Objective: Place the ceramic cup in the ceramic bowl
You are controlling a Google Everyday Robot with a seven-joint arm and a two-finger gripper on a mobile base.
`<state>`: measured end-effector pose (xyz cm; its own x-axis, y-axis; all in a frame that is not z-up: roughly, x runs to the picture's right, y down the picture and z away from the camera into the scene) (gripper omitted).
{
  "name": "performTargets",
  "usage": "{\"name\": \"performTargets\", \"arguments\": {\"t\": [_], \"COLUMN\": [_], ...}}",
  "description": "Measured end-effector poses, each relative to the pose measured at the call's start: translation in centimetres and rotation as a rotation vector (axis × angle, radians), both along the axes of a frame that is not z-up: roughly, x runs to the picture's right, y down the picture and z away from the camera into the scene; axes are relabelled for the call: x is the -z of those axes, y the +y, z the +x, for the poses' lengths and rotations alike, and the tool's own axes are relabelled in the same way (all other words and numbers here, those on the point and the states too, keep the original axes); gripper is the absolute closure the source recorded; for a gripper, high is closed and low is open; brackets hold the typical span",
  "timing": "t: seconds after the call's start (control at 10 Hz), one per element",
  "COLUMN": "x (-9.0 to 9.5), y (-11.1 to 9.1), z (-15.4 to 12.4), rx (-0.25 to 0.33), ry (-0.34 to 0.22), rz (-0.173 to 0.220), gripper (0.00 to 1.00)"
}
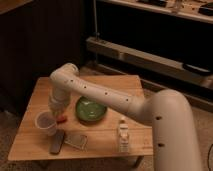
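Observation:
The ceramic cup is small, whitish and tapered with a wide round rim. It hangs tilted just above the left part of the wooden table. My gripper comes down from the white arm and is shut on the cup's right rim. The ceramic bowl is shallow, glossy green and empty. It sits at the table's middle, just right of the gripper and cup.
A small clear bottle stands near the front right. A dark flat remote-like object and a silvery packet lie at the front left. A small orange item lies beside the cup. Dark shelving stands behind the table.

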<state>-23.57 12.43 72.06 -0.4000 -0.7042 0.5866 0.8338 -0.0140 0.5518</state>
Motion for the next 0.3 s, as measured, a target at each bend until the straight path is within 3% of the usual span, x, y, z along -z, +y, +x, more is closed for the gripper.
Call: {"name": "performTargets", "arguments": {"t": [0.3], "x": [-0.2], "y": [-1.6], "z": [2.0], "rx": [-0.027], "ry": [0.013], "rz": [-0.011], "gripper": [0.96]}}
